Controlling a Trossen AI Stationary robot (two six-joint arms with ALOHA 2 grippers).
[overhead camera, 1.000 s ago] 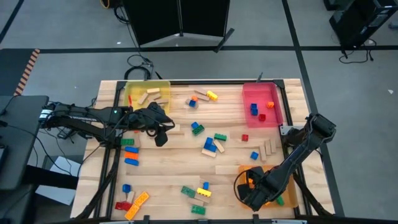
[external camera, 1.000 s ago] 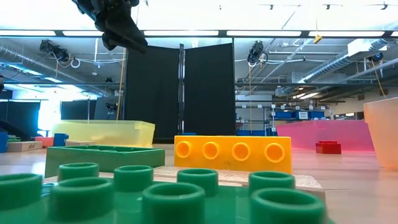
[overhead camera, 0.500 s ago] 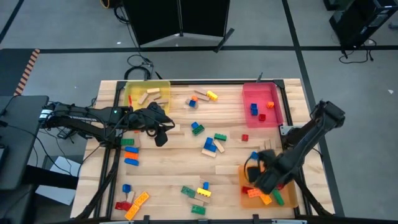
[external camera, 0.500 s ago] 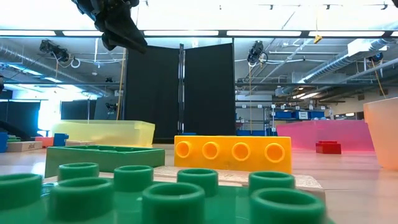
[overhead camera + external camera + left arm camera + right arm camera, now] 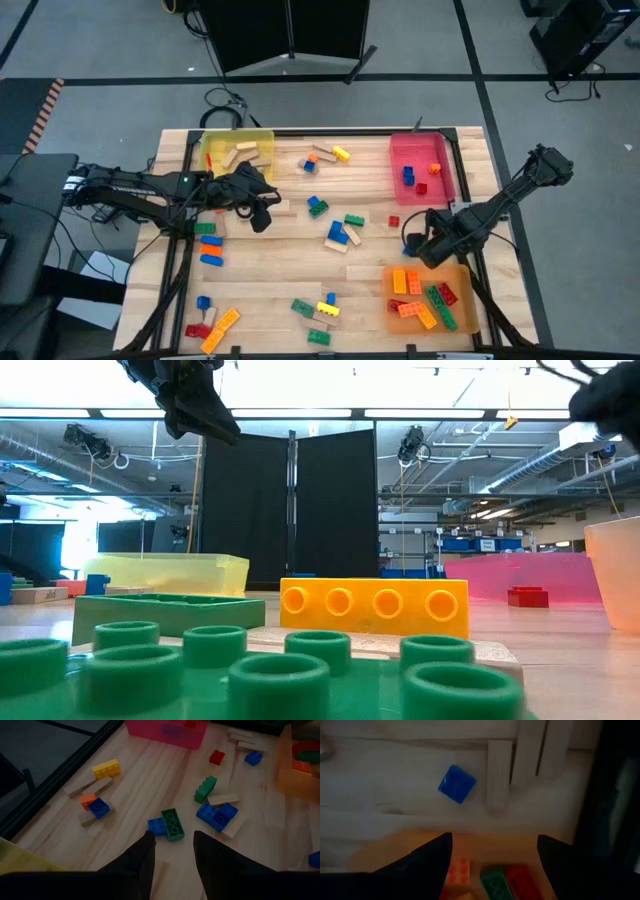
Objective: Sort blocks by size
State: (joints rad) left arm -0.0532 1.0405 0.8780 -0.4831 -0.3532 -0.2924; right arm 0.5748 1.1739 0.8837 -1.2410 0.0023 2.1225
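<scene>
Right pincer (image 5: pixel 422 243) hung empty, fingers apart, just beyond the orange tray (image 5: pixel 398 318), above a small blue brick (image 5: pixel 456 783) beside tan wooden blocks (image 5: pixel 498 775). Risk: closing off-centre would nudge the brick against the wood. Left pincer (image 5: pixel 262 222) narrow, empty, near the yellow tray (image 5: pixel 237 135).

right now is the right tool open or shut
Open: in the right wrist view the right tool has its two fingers set wide apart with nothing between them, above the orange tray.

Left gripper (image 5: pixel 262 222) hovering, fingers (image 5: pixel 137 865) slightly apart; right gripper (image 5: pixel 418 243) fingers (image 5: pixel 427 862) spread, empty.
</scene>
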